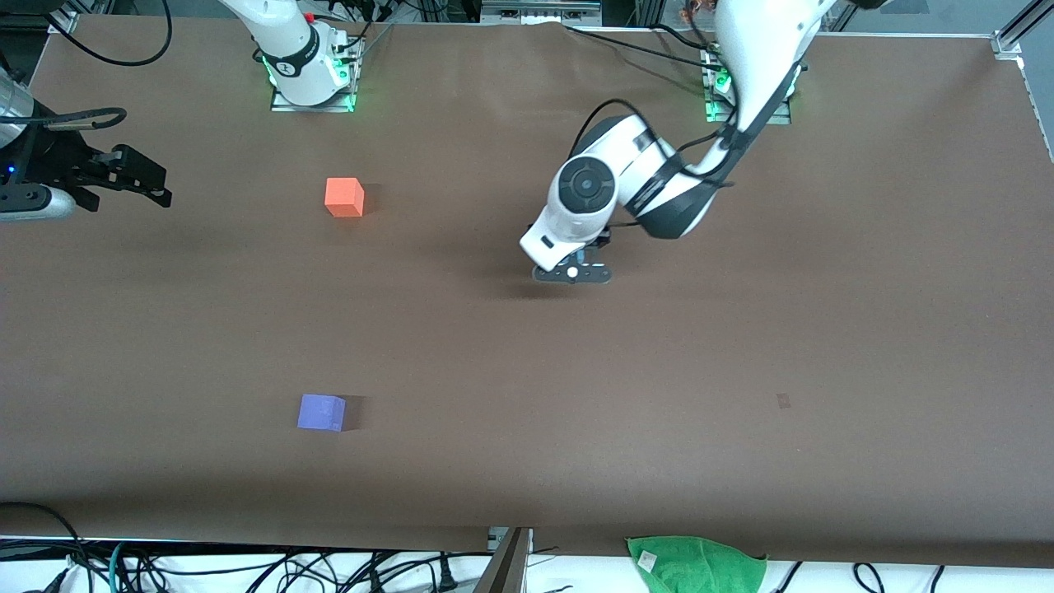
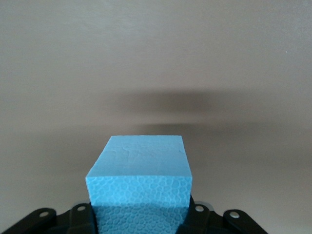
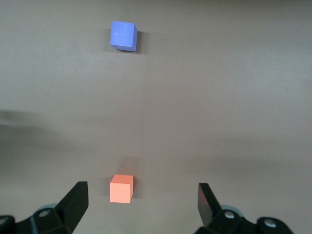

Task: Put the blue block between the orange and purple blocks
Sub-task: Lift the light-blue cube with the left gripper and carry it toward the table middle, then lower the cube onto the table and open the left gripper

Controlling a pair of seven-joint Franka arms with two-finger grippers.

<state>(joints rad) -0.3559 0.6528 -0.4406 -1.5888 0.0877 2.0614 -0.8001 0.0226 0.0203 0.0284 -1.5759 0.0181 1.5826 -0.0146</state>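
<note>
The blue block (image 2: 139, 187) is clamped between the black fingers (image 2: 199, 218) of my left gripper (image 1: 574, 274), a little above the middle of the table; the hand hides it in the front view. The orange block (image 1: 344, 198) lies toward the right arm's end of the table. The purple block (image 1: 321, 412) lies nearer the front camera than the orange one, with bare table between them. Both also show in the right wrist view: orange block (image 3: 121, 188), purple block (image 3: 123, 35). My right gripper (image 1: 136, 177) (image 3: 141, 197) is open and empty, waiting in the air at the right arm's end.
A green cloth (image 1: 696, 564) lies off the table's near edge, among cables. The arm bases (image 1: 313, 78) stand along the table's edge farthest from the front camera. The brown table top (image 1: 741, 329) is flat.
</note>
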